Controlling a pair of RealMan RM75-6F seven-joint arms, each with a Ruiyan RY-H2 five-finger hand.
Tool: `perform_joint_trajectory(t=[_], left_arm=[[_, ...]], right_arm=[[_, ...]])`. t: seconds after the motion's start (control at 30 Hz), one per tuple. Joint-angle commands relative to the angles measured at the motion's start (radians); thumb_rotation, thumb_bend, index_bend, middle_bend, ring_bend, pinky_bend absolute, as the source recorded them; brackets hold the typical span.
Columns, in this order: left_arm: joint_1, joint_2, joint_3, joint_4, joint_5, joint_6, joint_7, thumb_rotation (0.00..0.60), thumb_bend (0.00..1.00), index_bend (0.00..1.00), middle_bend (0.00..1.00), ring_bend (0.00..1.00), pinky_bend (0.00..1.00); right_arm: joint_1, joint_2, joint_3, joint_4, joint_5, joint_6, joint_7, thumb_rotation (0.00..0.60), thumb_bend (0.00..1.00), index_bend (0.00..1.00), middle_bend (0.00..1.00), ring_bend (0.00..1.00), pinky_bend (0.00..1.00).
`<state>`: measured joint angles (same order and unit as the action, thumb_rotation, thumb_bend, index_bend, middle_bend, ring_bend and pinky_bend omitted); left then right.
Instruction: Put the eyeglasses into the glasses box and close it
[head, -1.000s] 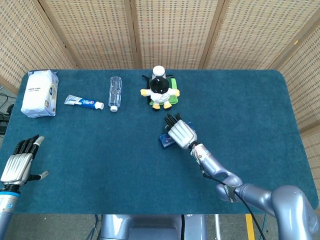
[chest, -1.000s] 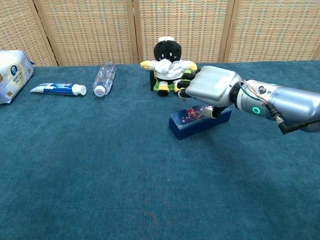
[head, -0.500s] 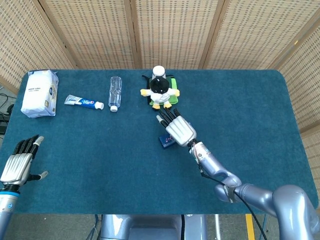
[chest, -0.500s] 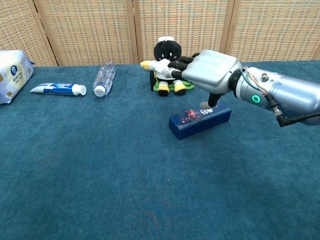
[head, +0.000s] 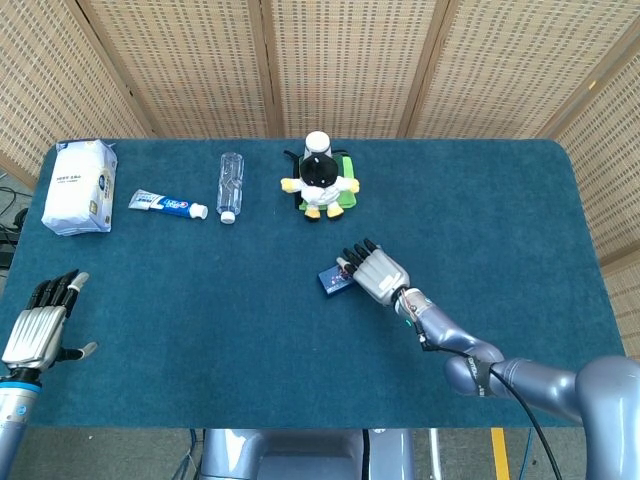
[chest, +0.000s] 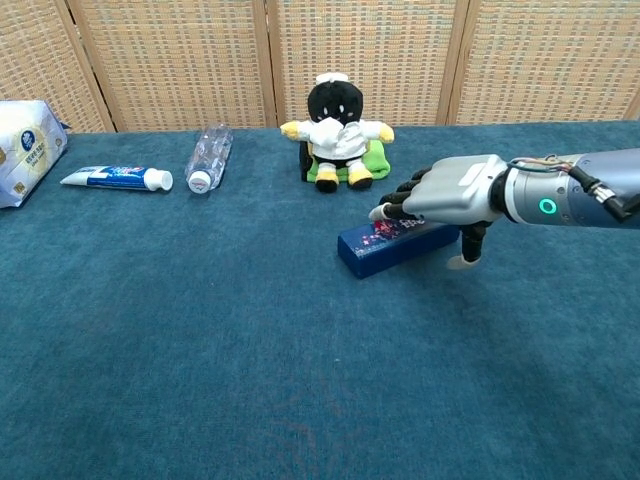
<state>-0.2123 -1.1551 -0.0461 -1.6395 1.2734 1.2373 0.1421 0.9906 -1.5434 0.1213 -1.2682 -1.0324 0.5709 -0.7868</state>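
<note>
The glasses box (head: 331, 280) (chest: 388, 250) is a long dark blue case lying shut on the teal table, a little in front of the plush doll. My right hand (head: 378, 272) (chest: 450, 192) hovers low over its right end, palm down, fingers stretched out. The fingertips (chest: 386, 210) rest on the lid and the thumb hangs down beside the box's right end. It grips nothing. My left hand (head: 38, 325) stays at the table's near left corner, fingers apart and empty. No eyeglasses show in either view.
A black and white plush doll (head: 320, 180) (chest: 338, 130) sits on something green behind the box. Further left lie a clear bottle (head: 230, 185) (chest: 208, 155), a toothpaste tube (head: 165, 204) (chest: 115, 178) and a tissue pack (head: 78, 185) (chest: 22, 150).
My right hand lifted off the box toward the doll, then drew back right and came down, so its fingertips now lie on the lid. The box and my left hand stayed put.
</note>
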Motion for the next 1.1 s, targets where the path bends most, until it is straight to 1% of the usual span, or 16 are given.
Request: perform_joint_trajectory(t=[0.03, 0.2, 0.3, 0.37, 0.5, 0.57, 0.67, 0.77, 0.87, 1.1], left_arm=[[0.0, 0.0, -0.001, 0.001, -0.001, -0.001, -0.001, 0.6, 0.03, 0.0, 0.0, 0.0, 0.0], [-0.002, 0.001, -0.003, 0.002, -0.007, -0.006, -0.004, 0.6, 0.03, 0.0, 0.0, 0.0, 0.0], [-0.004, 0.002, -0.003, 0.004, -0.009, -0.009, -0.006, 0.6, 0.03, 0.0, 0.0, 0.0, 0.0], [-0.004, 0.003, -0.004, 0.005, -0.01, -0.01, -0.008, 0.6, 0.03, 0.0, 0.0, 0.0, 0.0], [-0.005, 0.003, -0.004, 0.006, -0.011, -0.012, -0.009, 0.6, 0.03, 0.0, 0.0, 0.0, 0.0], [-0.005, 0.002, -0.003, 0.005, -0.009, -0.012, -0.009, 0.6, 0.03, 0.0, 0.0, 0.0, 0.0], [-0.004, 0.002, -0.002, 0.004, -0.008, -0.01, -0.009, 0.6, 0.03, 0.0, 0.0, 0.0, 0.0], [-0.004, 0.002, -0.002, 0.004, -0.007, -0.009, -0.009, 0.6, 0.03, 0.0, 0.0, 0.0, 0.0], [-0.004, 0.002, 0.0, 0.003, -0.004, -0.008, -0.007, 0.6, 0.03, 0.0, 0.0, 0.0, 0.0], [-0.003, 0.0, 0.0, 0.004, -0.004, -0.006, -0.006, 0.6, 0.03, 0.0, 0.0, 0.0, 0.0]], right_arm=[[0.013, -0.026, -0.012, 0.034, 0.001, 0.008, 0.021, 0.6, 0.38, 0.0, 0.0, 0.0, 0.06], [0.018, -0.052, -0.013, 0.079, -0.021, 0.022, 0.076, 0.6, 0.39, 0.0, 0.01, 0.0, 0.06], [0.02, -0.067, -0.016, 0.108, -0.049, 0.036, 0.111, 0.6, 0.39, 0.03, 0.08, 0.0, 0.06], [0.016, -0.078, -0.018, 0.125, -0.08, 0.059, 0.137, 0.6, 0.39, 0.08, 0.16, 0.0, 0.06], [0.01, -0.093, -0.025, 0.153, -0.141, 0.089, 0.198, 0.6, 0.39, 0.14, 0.26, 0.0, 0.06], [0.007, -0.098, -0.032, 0.168, -0.169, 0.096, 0.229, 0.6, 0.39, 0.19, 0.31, 0.0, 0.06], [0.001, -0.108, -0.04, 0.188, -0.217, 0.121, 0.279, 0.6, 0.39, 0.28, 0.39, 0.05, 0.06], [-0.004, -0.113, -0.053, 0.211, -0.262, 0.137, 0.323, 0.6, 0.39, 0.36, 0.44, 0.08, 0.06], [-0.007, -0.117, -0.06, 0.229, -0.29, 0.148, 0.352, 0.6, 0.39, 0.4, 0.47, 0.11, 0.06], [-0.012, -0.121, -0.062, 0.247, -0.32, 0.163, 0.387, 0.6, 0.39, 0.42, 0.48, 0.11, 0.06]])
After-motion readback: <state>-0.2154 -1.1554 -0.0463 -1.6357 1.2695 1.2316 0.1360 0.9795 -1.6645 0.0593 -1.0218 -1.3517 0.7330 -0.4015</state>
